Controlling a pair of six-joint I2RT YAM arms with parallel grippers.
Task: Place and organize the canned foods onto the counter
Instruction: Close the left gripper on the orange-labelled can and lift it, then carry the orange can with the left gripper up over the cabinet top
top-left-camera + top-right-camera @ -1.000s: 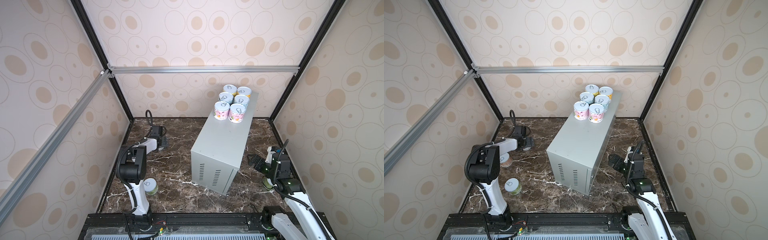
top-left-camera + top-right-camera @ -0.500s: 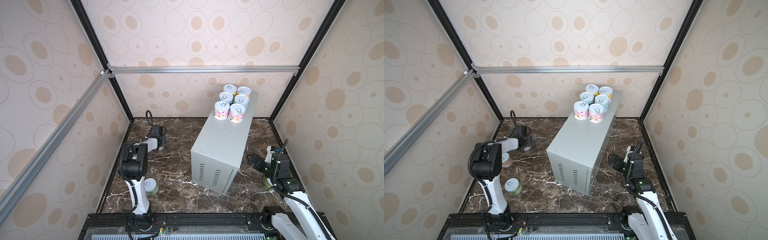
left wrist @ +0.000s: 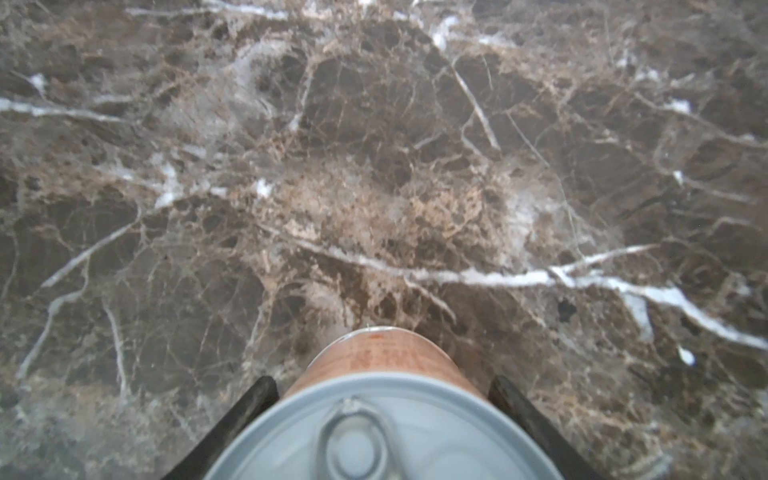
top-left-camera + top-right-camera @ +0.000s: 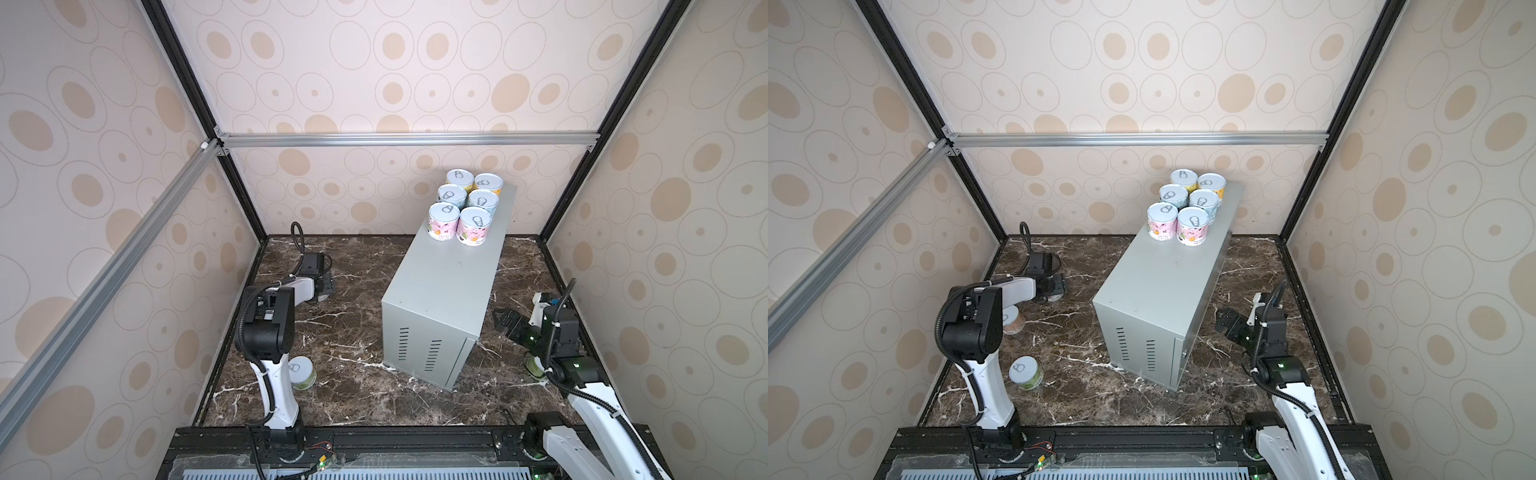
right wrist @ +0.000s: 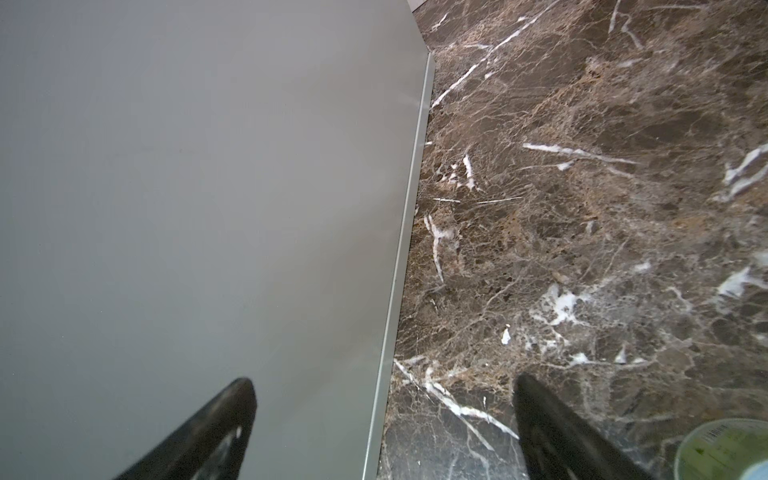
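Note:
Several cans (image 4: 444, 220) (image 4: 1162, 222) stand in paired rows at the far end of the grey counter (image 4: 449, 282) (image 4: 1163, 282). My left gripper (image 4: 325, 289) (image 4: 1057, 286) (image 3: 380, 386) is low over the marble at the left. Its jaws straddle an upright salmon can (image 3: 382, 357) (image 4: 1054, 297), and they touch it on each side. A second salmon can (image 4: 1014, 323) stands beside the left arm. A green can (image 4: 302, 372) (image 4: 1025, 372) sits near the left base. My right gripper (image 4: 505, 322) (image 4: 1227, 323) (image 5: 384, 384) hangs open and empty beside the counter's right wall (image 5: 208, 208).
Another green can (image 4: 536, 368) (image 5: 727, 453) stands on the marble under the right arm, close to the right wall. The patterned walls and black frame posts enclose the floor. Bare marble (image 4: 353, 332) lies between the left arm and the counter.
The left gripper's jaws have narrowed around the salmon can, and the left arm's elbow has swung slightly forward. The right arm has stayed where it was.

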